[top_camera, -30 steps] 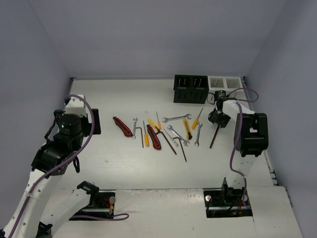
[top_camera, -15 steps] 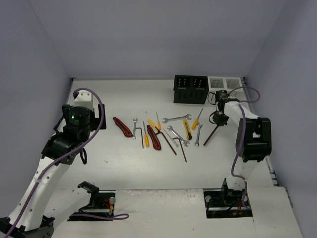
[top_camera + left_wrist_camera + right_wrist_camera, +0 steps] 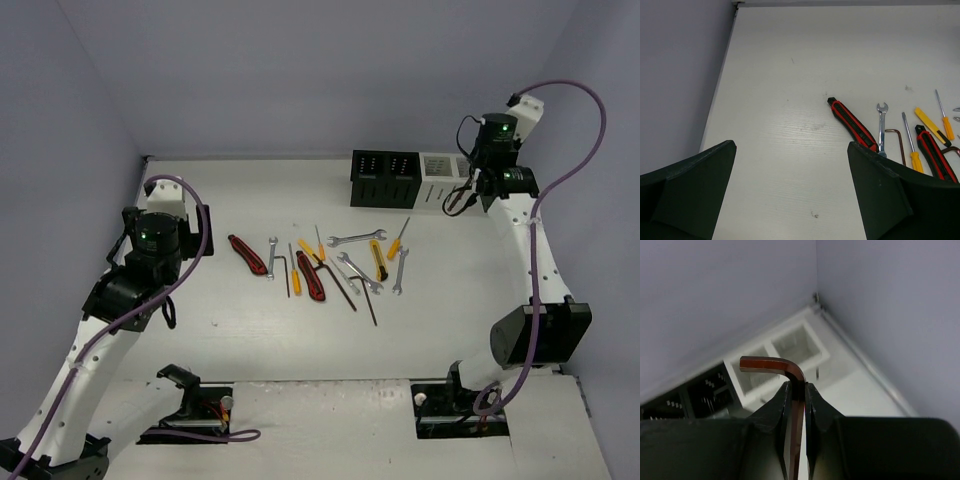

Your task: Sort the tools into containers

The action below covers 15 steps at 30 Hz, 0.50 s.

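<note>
While my right gripper (image 3: 796, 391) pinches the hex key (image 3: 771, 363) by the white box (image 3: 820, 354) | I fear swivel, missed compartment | left gripper (image 3: 791, 145) wide, empty

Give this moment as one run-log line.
right gripper shut on hex key near white box | left gripper open, empty | other tools on table

No readable text, label, brand or number shows on anything here.
</note>
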Available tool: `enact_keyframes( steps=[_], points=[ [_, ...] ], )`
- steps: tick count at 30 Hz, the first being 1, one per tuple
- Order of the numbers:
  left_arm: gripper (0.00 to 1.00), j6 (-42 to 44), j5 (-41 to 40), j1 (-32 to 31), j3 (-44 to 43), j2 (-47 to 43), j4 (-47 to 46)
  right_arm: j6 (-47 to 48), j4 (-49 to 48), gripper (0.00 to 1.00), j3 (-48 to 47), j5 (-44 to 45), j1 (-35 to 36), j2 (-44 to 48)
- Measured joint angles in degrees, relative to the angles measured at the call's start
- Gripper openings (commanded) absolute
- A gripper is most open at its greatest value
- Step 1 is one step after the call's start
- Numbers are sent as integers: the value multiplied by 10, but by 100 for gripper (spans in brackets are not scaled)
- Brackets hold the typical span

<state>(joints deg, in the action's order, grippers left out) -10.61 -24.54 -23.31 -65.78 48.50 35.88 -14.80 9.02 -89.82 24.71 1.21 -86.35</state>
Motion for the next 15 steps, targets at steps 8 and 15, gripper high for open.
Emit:
enact_keyframes(
  steps=[8, 15],
  points=[
    [91, 1, -12, 0, 0, -9, -2, 132, -193, 0, 1, 28, -9, -56],
    [91, 0, -14, 0, 18, -40, -2, 167, -282, 0, -13, 14, -48, -168]
  ],
)
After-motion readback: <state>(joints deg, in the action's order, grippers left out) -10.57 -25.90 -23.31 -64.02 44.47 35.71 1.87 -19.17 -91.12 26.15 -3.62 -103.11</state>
